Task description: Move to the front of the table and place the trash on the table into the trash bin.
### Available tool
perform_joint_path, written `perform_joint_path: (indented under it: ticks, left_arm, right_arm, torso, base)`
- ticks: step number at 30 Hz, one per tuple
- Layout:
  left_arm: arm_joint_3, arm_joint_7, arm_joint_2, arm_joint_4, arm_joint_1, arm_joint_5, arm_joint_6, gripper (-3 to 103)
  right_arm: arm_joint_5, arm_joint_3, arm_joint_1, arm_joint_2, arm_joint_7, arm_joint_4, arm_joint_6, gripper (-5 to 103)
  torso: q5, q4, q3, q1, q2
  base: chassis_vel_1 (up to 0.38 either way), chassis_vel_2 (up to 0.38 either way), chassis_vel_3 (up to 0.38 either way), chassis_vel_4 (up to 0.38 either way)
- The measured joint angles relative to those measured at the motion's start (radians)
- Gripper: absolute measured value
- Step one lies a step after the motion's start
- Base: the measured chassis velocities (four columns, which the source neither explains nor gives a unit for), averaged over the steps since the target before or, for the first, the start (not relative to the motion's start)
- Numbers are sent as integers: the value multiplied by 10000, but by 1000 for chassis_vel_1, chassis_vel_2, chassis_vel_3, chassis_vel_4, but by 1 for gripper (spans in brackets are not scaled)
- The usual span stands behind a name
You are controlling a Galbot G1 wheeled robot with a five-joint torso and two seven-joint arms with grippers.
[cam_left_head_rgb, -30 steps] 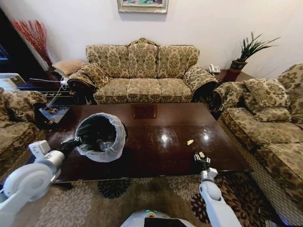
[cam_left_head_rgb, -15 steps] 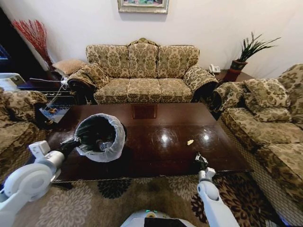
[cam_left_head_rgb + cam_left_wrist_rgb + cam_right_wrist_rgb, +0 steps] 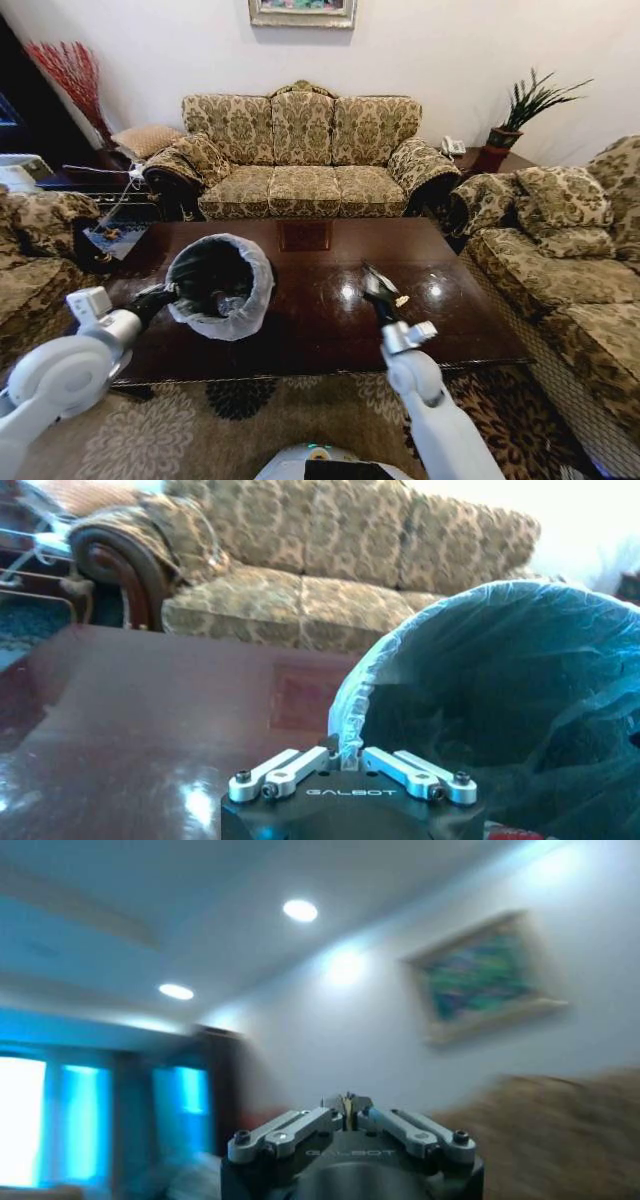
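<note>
Coffee table (image 3: 330,330) unchanged; camera steady. Trash bin (image 3: 222,285) sits tilted over the table's left half, shifted slightly toward the centre; left gripper (image 3: 348,763) pinches its bag-lined rim. Right gripper (image 3: 377,285) has swung up from the near right edge and now hangs above the centre-right of the top, pointing at the far wall, fingers pressed together on something thin and pale, likely a scrap. One pale scrap (image 3: 401,300) remains right of centre. Judgement: transfer toward the bin under way.
</note>
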Motion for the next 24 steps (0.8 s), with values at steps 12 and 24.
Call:
perform_joint_path:
  ticks: [12, 24]
  left_arm:
    - [-92, -291, 926, -735, 106, -213, 475, 0]
    - [-28, -330, 554, -1034, 162, -124, 476, 0]
  right_arm:
    - [-534, -1946, 1217, -655, -797, 207, -795, -3]
    - [-972, -2103, 1052, -743, -807, 32, -1093, 36]
  torso:
    - [0, -4, 0, 0, 0]
    - [1, -5, 0, -1, 0]
  base:
    - [0, 0, 0, 0]
    - [0, 0, 0, 0]
